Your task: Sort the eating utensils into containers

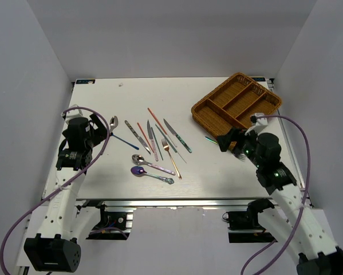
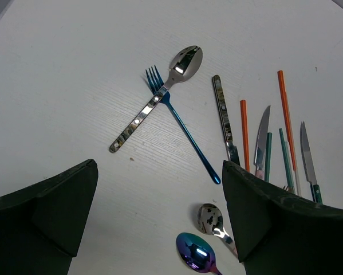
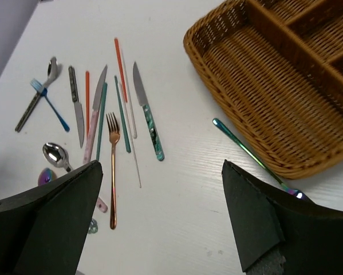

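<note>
- The left gripper (image 2: 160, 166) hovers over the white table (image 1: 228, 172) with its fingers (image 2: 56, 212) spread wide; it holds nothing and touches nothing.
- The right gripper (image 3: 161, 165) hangs with its fingers (image 3: 51, 217) equally wide apart and nothing between them.
- The wicker tray (image 1: 214, 119) sits at the far right of the table, turned at an angle; its visible compartments show only bare weave.
- An iridescent piece (image 3: 245, 149) lies on the table just beside the tray's near rim, one end hidden behind the right finger.
- Left of centre, a silver spoon (image 2: 185, 60) crosses a blue fork (image 2: 180, 120).
- Knives, orange and green chopsticks and a copper fork (image 3: 112, 166) lie roughly parallel mid-table, well apart from the tray.
- A silver spoon and a purple spoon (image 2: 194, 252) lie nearest the arms.
</note>
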Controlling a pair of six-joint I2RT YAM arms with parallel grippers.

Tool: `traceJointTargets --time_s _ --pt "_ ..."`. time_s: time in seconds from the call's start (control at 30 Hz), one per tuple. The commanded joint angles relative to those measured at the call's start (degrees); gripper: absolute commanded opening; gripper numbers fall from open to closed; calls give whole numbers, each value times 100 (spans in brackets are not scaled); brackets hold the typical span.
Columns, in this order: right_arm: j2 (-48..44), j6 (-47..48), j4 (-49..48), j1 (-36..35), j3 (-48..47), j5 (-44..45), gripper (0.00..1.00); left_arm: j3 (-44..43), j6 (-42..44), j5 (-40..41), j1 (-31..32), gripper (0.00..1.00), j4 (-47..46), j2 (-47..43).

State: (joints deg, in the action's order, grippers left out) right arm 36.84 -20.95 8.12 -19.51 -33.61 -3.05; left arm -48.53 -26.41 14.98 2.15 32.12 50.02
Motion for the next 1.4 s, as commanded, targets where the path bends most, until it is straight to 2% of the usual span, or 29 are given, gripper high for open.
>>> traceJointTargets --time_s 0.0,0.1,0.13,0.17,0.23,0.33,0.37,0.5,0.57,0.67,1.0,1.23,1.37 --pt "1371 65 -409 -79 -574 -600 89 11 -4 -22 13 98 -74 -115" --pt "2992 476 -59 -525 -1242 -216 89 28 -4 22 13 98 -65 -150" --pt "3413 669 327 -641 -1845 -118 89 28 -13 57 22 98 -48 -159" --pt "4209 1019 557 -755 -2173 5 88 37 -13 101 22 98 -48 -168" --pt "4882 1285 961 -1089 -3006 479 85 46 -13 93 22 98 -48 -168" --pt "5867 1602 1086 -1362 -3590 849 69 37 -4 40 22 98 -48 -98" --pt "6244 1690 1156 -1424 -3914 859 61 37 5 31 13 98 -48 -80" --pt "7002 1989 1279 -1836 -4443 1209 53 46 13 -48 22 98 -57 -27" --pt "7405 2051 1332 -1872 -4602 1193 44 55 22 -101 22 98 -74 -27" --pt "7688 2069 1385 -1925 -4778 1140 40 55 31 -197 22 98 -100 -10" --pt "8014 2069 1420 -2031 -4927 894 40 72 57 -347 22 98 -136 25" --pt "7672 1963 1139 -2101 -4646 753 40 90 75 -470 13 98 -162 69" --pt "7952 1981 1376 -2145 -4769 902 38 81 75 -487 22 98 -162 52"
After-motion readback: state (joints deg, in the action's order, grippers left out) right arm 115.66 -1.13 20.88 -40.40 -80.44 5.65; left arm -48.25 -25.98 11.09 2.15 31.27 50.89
